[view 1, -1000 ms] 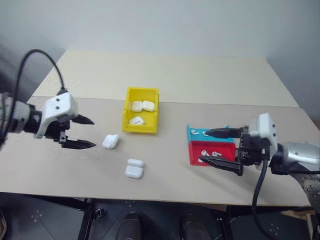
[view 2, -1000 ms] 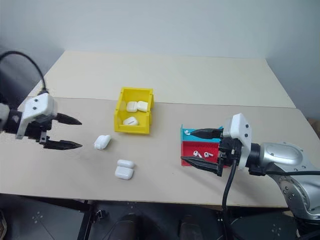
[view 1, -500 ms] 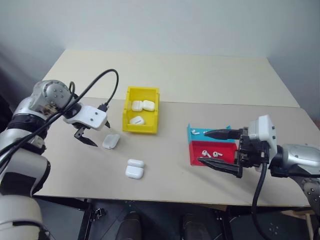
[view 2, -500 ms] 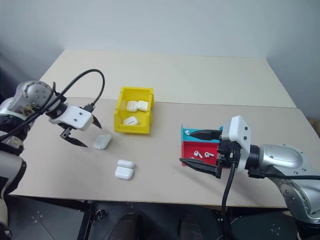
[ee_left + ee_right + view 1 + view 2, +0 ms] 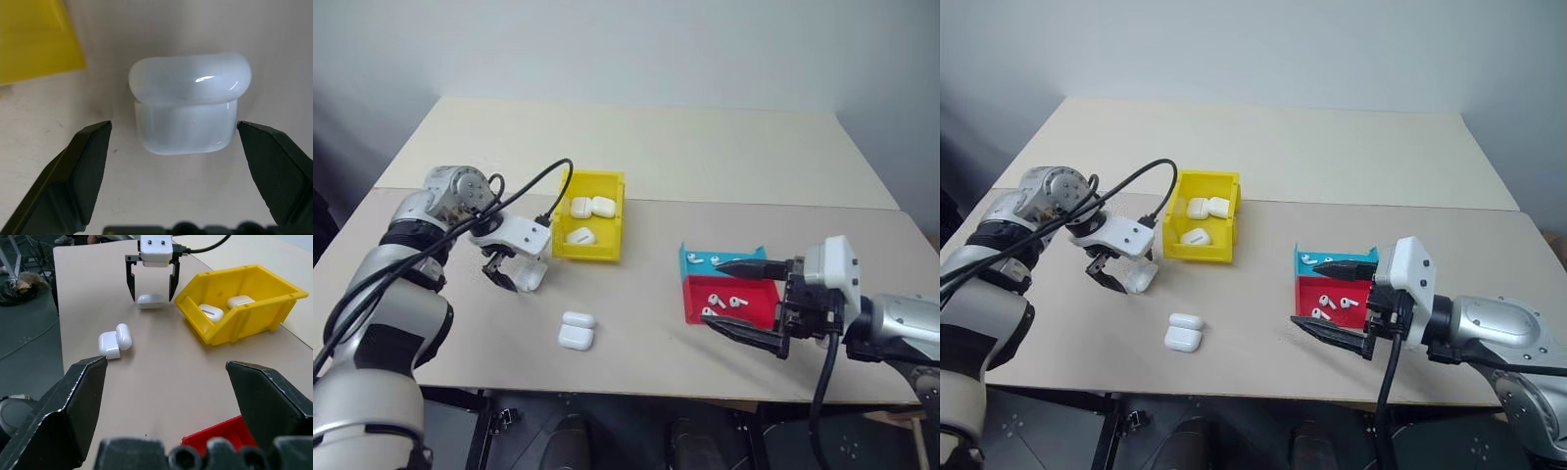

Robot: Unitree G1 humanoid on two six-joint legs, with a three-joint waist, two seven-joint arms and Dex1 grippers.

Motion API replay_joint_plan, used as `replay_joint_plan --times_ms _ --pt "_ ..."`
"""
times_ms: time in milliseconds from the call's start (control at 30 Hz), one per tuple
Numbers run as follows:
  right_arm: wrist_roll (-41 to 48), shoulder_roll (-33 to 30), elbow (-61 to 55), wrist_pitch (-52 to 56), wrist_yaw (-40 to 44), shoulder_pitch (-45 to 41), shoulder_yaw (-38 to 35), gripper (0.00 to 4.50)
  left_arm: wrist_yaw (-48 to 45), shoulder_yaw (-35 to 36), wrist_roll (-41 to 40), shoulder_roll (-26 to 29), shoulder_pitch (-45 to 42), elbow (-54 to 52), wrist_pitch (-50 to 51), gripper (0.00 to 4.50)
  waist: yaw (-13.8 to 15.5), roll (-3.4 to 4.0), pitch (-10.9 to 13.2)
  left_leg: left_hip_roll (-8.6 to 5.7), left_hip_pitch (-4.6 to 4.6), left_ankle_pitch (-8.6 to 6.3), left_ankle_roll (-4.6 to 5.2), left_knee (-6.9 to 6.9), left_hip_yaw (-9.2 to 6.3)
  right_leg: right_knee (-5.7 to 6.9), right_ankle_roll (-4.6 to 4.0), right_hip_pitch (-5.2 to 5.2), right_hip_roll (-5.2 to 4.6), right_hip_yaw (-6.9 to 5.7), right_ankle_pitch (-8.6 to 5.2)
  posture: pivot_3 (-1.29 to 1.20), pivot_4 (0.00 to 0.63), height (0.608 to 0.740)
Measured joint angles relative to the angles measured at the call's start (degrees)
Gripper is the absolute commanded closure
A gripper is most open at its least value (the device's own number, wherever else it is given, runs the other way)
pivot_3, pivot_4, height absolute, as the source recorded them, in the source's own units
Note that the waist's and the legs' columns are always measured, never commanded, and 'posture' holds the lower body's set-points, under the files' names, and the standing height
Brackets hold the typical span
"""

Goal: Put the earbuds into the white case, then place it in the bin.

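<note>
We are holding our left tool (image 5: 1116, 275) spread wide and pointing down over a closed white case (image 5: 188, 103) lying on the bench (image 5: 705, 147), one finger on each side, not touching it. The case is sitting just beside the yellow bin (image 5: 591, 232). Our right tool (image 5: 744, 297) is hanging open near the red-and-blue tray (image 5: 697, 294), where the earbuds (image 5: 724, 301) are lying.
</note>
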Motion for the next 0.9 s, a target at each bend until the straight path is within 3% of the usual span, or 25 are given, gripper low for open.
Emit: replay_joint_plan --times_ms 400,633,900 --pt "0.4 0.0 -0.3 0.0 -1.7 0.9 -0.2 0.0 1.6 2.5 4.4 -1.2 2.4 -4.6 6.5 0.02 0.0 0.04 0.0 0.0 0.22 0.0 0.0 0.02 -0.01 0.05 0.0 0.17 0.0 0.02 0.0 0.0 0.15 0.74" --pt "0.4 0.0 -0.5 0.0 -1.8 1.6 -0.2 0.0 1.3 5.5 4.2 -0.5 5.1 -8.2 8.0 1.71 0.1 0.14 -0.1 0.0 0.25 0.0 0.0 0.02 -0.01 0.06 0.0 0.18 0.0 0.03 0.0 0.0 0.15 0.74" --pt "0.4 1.2 -0.6 0.0 -3.0 1.3 0.5 0.0 -1.3 11.4 -2.3 4.5 12.4 -15.4 7.6 1.72 -0.9 0.13 -0.1 0.02 0.15 0.0 0.01 0.01 -0.01 0.08 0.0 0.12 0.0 0.02 0.0 0.0 0.15 0.74"
